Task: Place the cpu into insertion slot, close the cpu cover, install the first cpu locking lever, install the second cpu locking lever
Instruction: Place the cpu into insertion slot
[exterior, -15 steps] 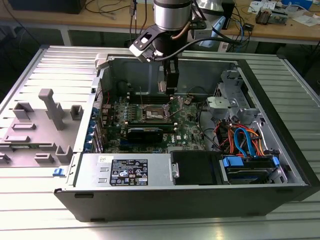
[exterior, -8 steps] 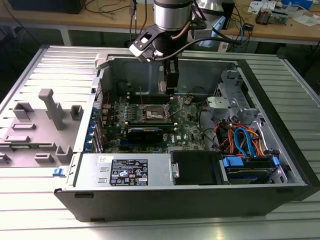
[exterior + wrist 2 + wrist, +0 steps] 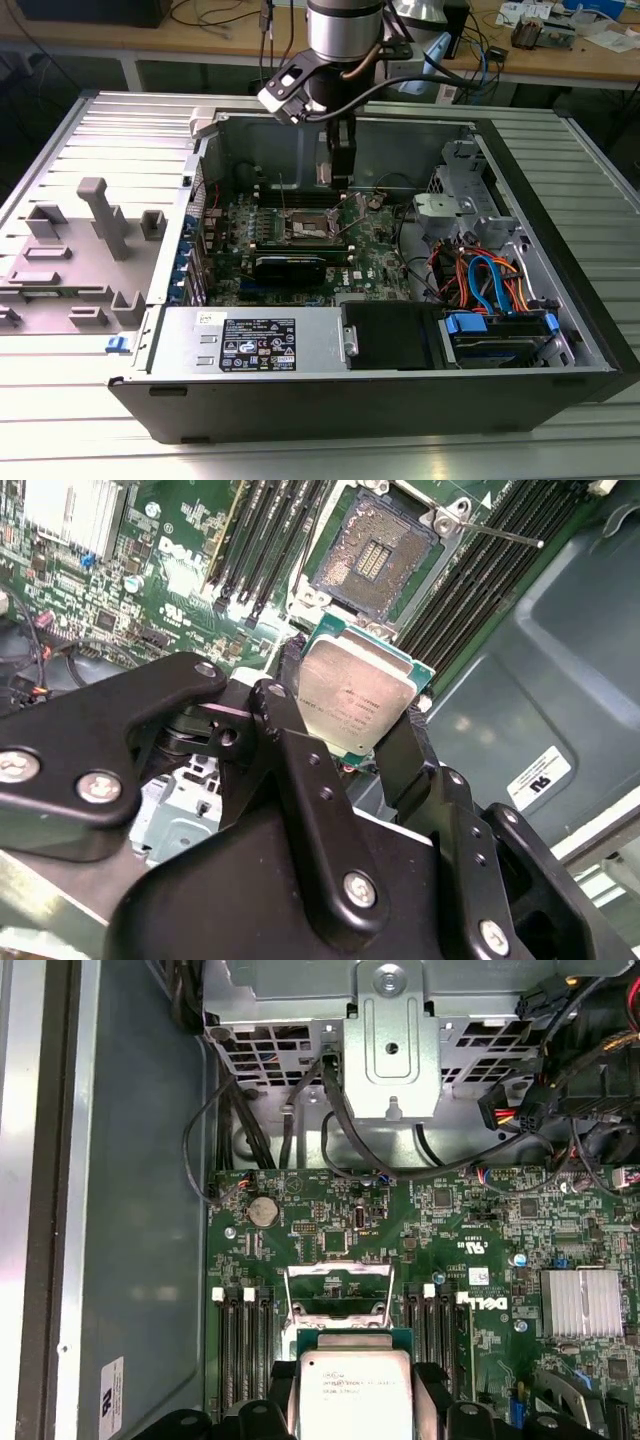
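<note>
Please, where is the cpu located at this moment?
In the second wrist view the cpu is clamped between the fingers of the gripper, held over the green motherboard, near the empty insertion slot but not yet in it.

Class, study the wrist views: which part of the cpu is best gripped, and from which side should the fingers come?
Grip the cpu by two opposite thin edges, with the fingers coming in from its sides, as the gripper holds it now. The chip is flat and square, so this leaves its metal top uncovered.

Bright glare on the ribbed table (image 3: 70,430); the case (image 3: 350,412) interior sits dimmer.
</note>
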{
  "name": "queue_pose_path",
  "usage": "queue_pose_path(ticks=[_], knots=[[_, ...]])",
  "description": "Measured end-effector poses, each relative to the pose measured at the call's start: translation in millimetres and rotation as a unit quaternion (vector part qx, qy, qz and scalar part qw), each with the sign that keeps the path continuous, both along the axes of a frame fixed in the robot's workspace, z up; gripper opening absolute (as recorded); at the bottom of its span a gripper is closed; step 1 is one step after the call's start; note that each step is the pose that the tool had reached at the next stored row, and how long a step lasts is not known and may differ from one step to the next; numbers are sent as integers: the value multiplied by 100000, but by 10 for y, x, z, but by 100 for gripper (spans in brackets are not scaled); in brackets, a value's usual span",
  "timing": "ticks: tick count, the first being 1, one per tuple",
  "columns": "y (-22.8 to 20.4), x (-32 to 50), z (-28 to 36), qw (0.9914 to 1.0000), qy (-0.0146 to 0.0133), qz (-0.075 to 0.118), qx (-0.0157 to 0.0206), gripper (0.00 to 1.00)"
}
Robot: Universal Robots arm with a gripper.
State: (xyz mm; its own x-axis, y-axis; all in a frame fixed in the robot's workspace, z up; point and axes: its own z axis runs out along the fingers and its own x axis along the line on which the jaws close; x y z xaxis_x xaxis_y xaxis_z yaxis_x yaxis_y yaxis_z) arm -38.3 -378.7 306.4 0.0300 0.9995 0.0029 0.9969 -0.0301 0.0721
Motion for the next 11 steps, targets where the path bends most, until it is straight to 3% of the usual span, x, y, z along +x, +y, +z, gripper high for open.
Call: queue_pose_path(ticks=[4, 11], knots=[[0, -2, -25, 99985, 5, -1715, -16, 54], [-28, -33, -38, 99985, 2, -1751, 40, 54]])
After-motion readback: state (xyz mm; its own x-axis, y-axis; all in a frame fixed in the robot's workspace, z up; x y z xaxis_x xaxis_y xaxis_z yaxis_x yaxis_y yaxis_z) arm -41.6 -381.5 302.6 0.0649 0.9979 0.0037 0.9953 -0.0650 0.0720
